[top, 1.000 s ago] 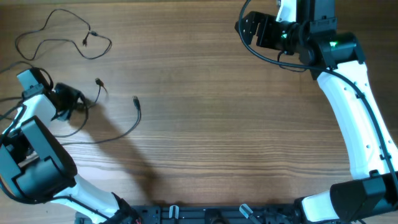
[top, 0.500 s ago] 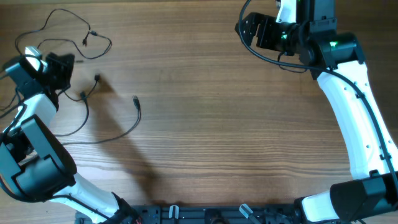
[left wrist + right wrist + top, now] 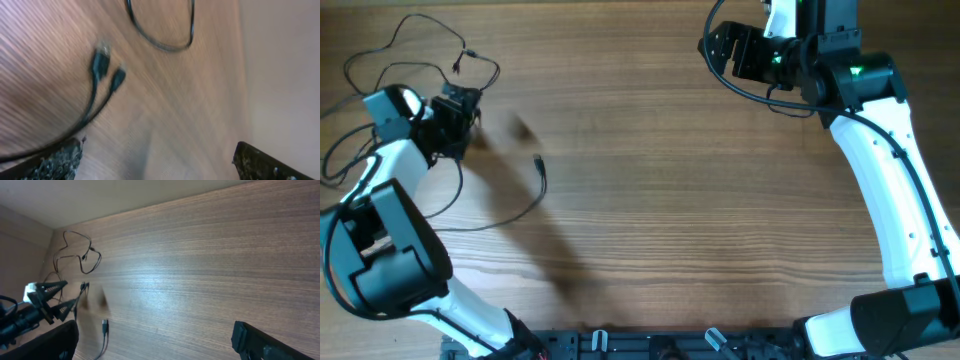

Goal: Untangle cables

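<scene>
Near the far-left corner of the table [image 3: 650,200], a loose tangle of thin black cables [image 3: 425,45], looped wide toward the left edge, with two small plug ends [image 3: 468,52] on the side facing the table's middle. Just nearward of that tangle, close to the left edge, the left gripper [image 3: 460,105], with fingers [image 3: 50,160] spread wide apart in the wrist view and clamped on nothing visible. Straight ahead of those fingers, a blurred plug pair [image 3: 107,70], side by side on the wood, with leads trailing back to the left finger; touching it or merely passing beneath, cannot tell. Farther ahead, a curved bend of cable flat on the wood. Nearward and rightward of the gripper, a separate lead [image 3: 542,185] with its plug tip pointing at the far edge, arcing round toward the left edge. Over the far-right corner, well apart from every cable, the right gripper [image 3: 715,45], fingers likewise parted, holding nothing.
</scene>
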{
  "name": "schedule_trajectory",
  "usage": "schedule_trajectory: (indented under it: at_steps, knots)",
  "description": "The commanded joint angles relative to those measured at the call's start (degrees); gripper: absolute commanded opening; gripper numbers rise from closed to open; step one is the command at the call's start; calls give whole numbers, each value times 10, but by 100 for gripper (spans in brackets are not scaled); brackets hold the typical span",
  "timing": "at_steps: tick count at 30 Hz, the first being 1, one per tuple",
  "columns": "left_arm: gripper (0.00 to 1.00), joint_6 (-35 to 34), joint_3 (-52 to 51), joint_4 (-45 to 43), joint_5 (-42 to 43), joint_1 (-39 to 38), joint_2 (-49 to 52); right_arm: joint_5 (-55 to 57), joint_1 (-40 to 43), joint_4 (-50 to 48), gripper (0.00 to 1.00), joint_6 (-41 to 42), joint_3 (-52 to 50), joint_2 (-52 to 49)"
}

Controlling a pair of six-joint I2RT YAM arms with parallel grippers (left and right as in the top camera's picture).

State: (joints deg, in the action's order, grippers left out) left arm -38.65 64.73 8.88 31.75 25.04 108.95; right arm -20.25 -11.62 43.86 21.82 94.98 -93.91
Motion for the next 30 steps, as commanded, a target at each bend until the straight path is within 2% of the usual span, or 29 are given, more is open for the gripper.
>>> schedule_trajectory:
  at_steps: [1, 3, 5, 8, 11, 13, 15, 16, 19, 21, 22, 25, 26, 28, 30]
  knots:
    - [100, 40, 0, 30, -3, -16, 3, 10, -1, 3, 100, -8, 2, -4]
    - [100, 40, 0, 32, -10, -17, 3, 10, -1, 3, 100, -8, 2, -4]
    - [99, 39, 0, 57, -54, -17, 3, 10, -1, 3, 100, -8, 2, -4]
    - [99, 39, 0, 79, -216, -20, 6, 10, -1, 3, 100, -8, 2, -5]
    - [95, 40, 0, 60, -295, -20, 13, 10, -1, 3, 100, -8, 2, -5]
    - [89, 40, 0, 34, -295, -19, 21, 10, -1, 4, 100, -8, 2, -5]
    - [75, 40, 0, 7, -291, -20, 32, 10, -1, 4, 100, -8, 2, -5]
    - [72, 40, 0, 2, -281, -21, 34, 10, -1, 5, 100, -8, 2, -5]
    - [58, 69, 0, -19, -198, -21, 33, 10, -1, 7, 100, -8, 2, -5]
    - [57, 112, 1, -35, -136, -21, 23, 10, -1, 6, 100, -8, 2, -5]
    - [57, 113, 2, -36, -132, -21, 16, 10, -1, 6, 100, -8, 2, -5]
    - [49, 113, 2, -35, -132, -21, -22, 10, -1, 6, 100, -8, 2, -5]
    - [50, 113, 2, -31, -131, -21, -34, 10, -1, 6, 100, -8, 2, -5]
    - [69, 113, 2, 14, -132, -21, -63, 10, -1, 6, 100, -8, 2, -5]
    - [71, 112, 2, 90, -161, -21, -74, 10, -1, 6, 100, -8, 2, -5]
